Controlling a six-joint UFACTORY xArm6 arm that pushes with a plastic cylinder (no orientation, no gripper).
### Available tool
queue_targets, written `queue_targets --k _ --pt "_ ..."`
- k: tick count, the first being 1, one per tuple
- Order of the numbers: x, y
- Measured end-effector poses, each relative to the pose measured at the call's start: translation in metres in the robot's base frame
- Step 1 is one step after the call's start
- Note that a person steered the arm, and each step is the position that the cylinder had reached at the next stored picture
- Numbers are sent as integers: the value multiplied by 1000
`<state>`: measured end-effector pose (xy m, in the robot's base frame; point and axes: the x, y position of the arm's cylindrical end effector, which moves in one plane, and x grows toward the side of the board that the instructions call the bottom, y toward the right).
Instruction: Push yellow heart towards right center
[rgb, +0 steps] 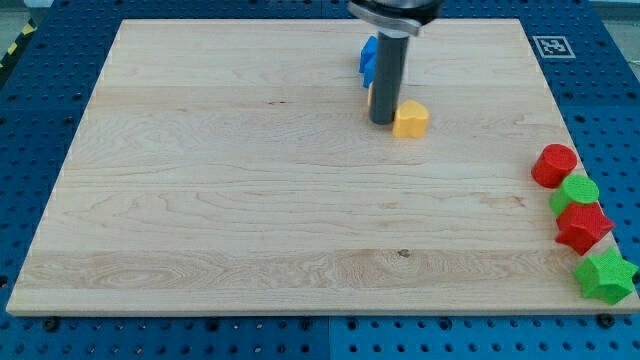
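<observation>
The yellow heart (411, 119) lies on the wooden board (250, 200) in the upper middle, a little right of centre. My tip (382, 122) stands just left of the heart, touching or nearly touching its left side. The dark rod rises from there to the view's top. A blue block (368, 58) sits behind the rod, partly hidden by it; its shape cannot be made out.
At the board's right edge, a red cylinder (554, 165), a green block (577, 191), a red star-like block (583, 227) and a green star (605, 276) stand in a loose column. A fiducial tag (551, 45) marks the top right corner.
</observation>
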<state>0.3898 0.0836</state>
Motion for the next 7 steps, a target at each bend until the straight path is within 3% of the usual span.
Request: queue_targets --k 4,7 --pt "41 62" --pt "27 79"
